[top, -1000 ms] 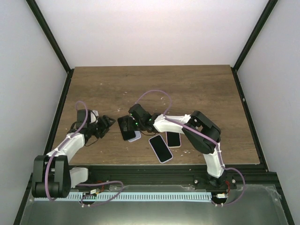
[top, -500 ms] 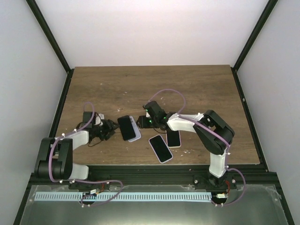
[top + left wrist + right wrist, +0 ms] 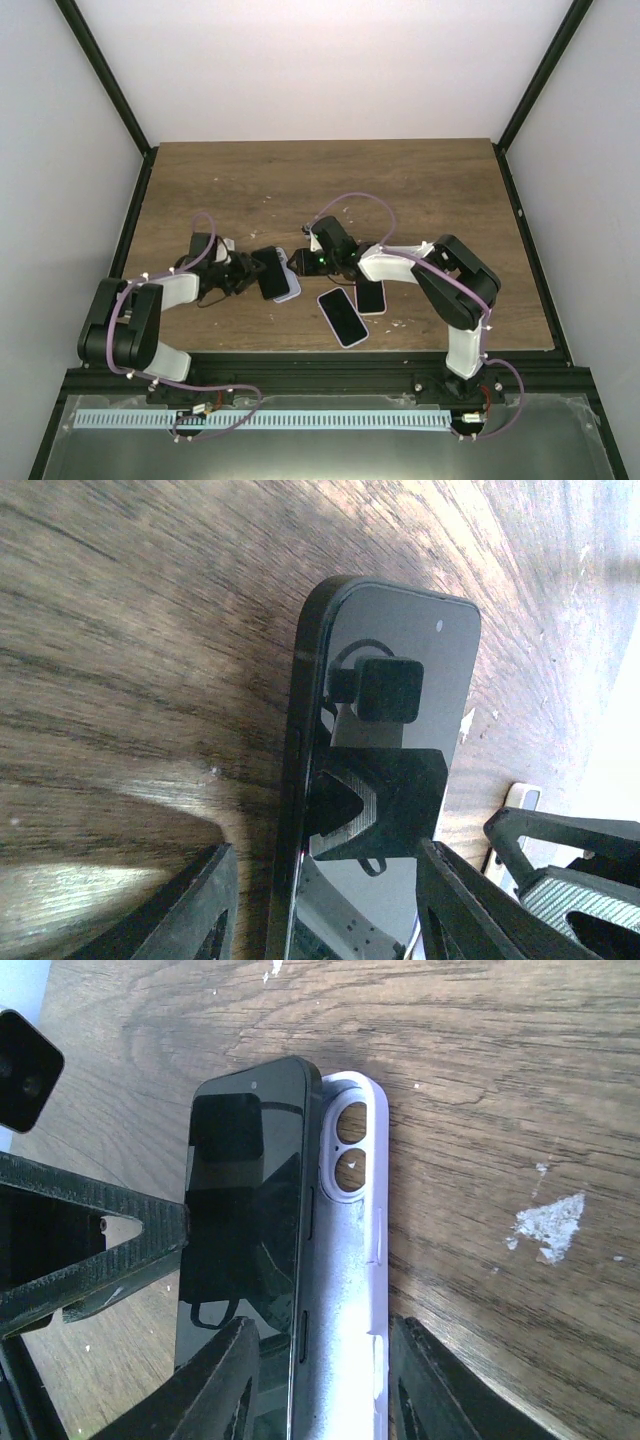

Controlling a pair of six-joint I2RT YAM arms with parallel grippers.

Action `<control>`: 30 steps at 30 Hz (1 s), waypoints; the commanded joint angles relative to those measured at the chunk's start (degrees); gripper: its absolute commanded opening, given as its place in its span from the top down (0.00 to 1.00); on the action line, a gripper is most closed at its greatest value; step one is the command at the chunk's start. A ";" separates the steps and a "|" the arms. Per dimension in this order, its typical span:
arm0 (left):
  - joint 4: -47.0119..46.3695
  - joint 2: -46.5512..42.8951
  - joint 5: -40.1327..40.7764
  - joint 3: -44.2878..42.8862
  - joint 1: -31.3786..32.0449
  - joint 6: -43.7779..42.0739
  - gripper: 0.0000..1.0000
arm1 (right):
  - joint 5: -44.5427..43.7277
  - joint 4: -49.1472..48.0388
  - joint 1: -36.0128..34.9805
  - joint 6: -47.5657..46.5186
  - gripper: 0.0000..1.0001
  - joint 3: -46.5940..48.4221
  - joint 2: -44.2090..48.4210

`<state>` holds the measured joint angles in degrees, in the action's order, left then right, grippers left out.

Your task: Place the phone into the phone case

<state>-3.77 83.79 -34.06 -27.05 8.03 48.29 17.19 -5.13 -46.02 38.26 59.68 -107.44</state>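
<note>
The black phone (image 3: 268, 270) lies screen-up and askew on the lavender phone case (image 3: 291, 291), covering its left part. In the right wrist view the case (image 3: 350, 1250) shows its camera cut-out and right wall beside the phone (image 3: 250, 1130). My right gripper (image 3: 299, 266) comes from the right. Its jaws (image 3: 322, 1325) are partly closed, one finger at the case's outer wall, the other over the phone's glass. My left gripper (image 3: 247, 272) is at the phone's left side. It (image 3: 325, 848) is open and straddles the phone's (image 3: 440, 670) long edge, with a gap at the table-side finger.
Two more phones lie close by on the right, one with a pale rim (image 3: 343, 317) and one beside it (image 3: 371, 297), under the right forearm. White flecks (image 3: 545, 1225) dot the wooden table (image 3: 420, 190). Black frame rails run along both sides.
The left gripper slid right until it reached the phone's edge. The right gripper moved a little to the right. Both pairs of jaws narrowed.
</note>
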 commanded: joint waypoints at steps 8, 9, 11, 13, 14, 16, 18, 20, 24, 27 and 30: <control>0.74 2.85 3.33 -0.39 1.80 1.39 0.55 | 3.03 -4.42 -0.21 1.56 0.68 -2.42 -2.95; 0.96 2.91 3.50 -0.55 1.97 1.46 0.55 | 3.11 -4.59 -0.19 1.75 0.68 -2.68 -3.00; 1.13 3.09 3.86 -0.59 2.16 1.62 0.55 | 3.65 -4.95 -0.23 1.96 0.68 -3.10 -3.13; 1.22 3.28 4.20 -0.55 2.41 1.82 0.55 | 4.08 -5.25 -0.25 2.15 0.68 -3.52 -3.21; 1.22 3.31 4.30 -0.51 2.48 1.87 0.55 | 4.08 -5.37 -0.22 2.26 0.68 -3.72 -3.15; 1.37 3.25 4.59 -0.38 2.70 1.96 0.56 | 4.21 -5.77 -0.21 2.59 0.68 -4.26 -2.97; 1.37 3.30 4.63 -0.26 2.77 2.07 0.59 | 4.65 -6.38 -0.27 2.96 0.69 -4.79 -2.87; 1.46 3.39 4.62 -0.22 2.95 2.14 0.64 | 5.09 -6.83 -0.31 3.38 0.69 -5.15 -2.91; 1.79 2.70 4.62 -0.08 3.18 2.45 0.72 | 5.58 -7.69 -0.31 3.96 0.69 -5.81 -2.80; 2.56 1.66 4.69 -0.27 3.56 2.66 0.76 | 5.67 -8.04 -0.43 4.37 0.69 -6.18 -2.62; 3.53 0.72 4.64 -0.33 3.82 3.14 0.78 | 5.73 -8.43 -0.55 5.07 0.69 -6.65 -2.39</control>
<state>-4.43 84.95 -31.14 -27.86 11.00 50.54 22.52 -12.95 -46.15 42.24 54.08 -109.93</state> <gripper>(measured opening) 0.231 0.312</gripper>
